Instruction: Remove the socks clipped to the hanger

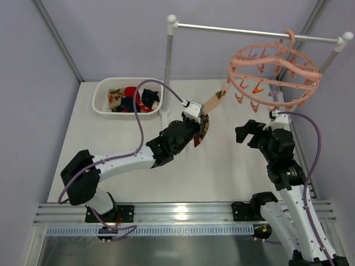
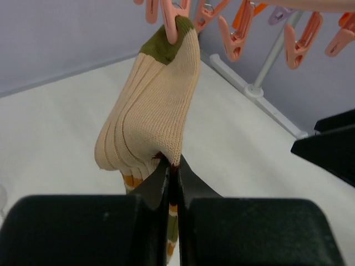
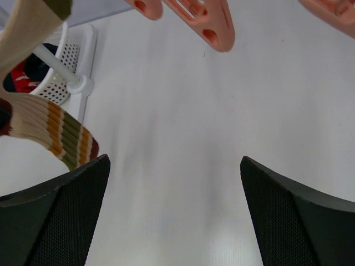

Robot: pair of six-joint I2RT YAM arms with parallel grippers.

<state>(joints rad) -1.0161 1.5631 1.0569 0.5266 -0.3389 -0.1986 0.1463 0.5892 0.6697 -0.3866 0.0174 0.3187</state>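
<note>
The salmon-pink ring hanger [image 1: 274,69] hangs from the white rail at the back right, with its pegs [image 2: 236,39] dangling. One tan ribbed sock [image 2: 150,119] with an olive toe and striped cuff is held by a peg [image 2: 169,19] at its toe. It also shows in the top view [image 1: 212,103] and the right wrist view [image 3: 55,130]. My left gripper [image 2: 173,166] is shut on the sock's middle, below and left of the hanger. My right gripper [image 3: 175,160] is open and empty, below the hanger [image 1: 248,132].
A white basket [image 1: 105,105] at the back left holds several removed socks [image 1: 133,100]. The white rail stand's left post [image 1: 168,66] rises beside the basket; its foot [image 3: 77,83] shows in the right wrist view. Grey walls enclose the white table.
</note>
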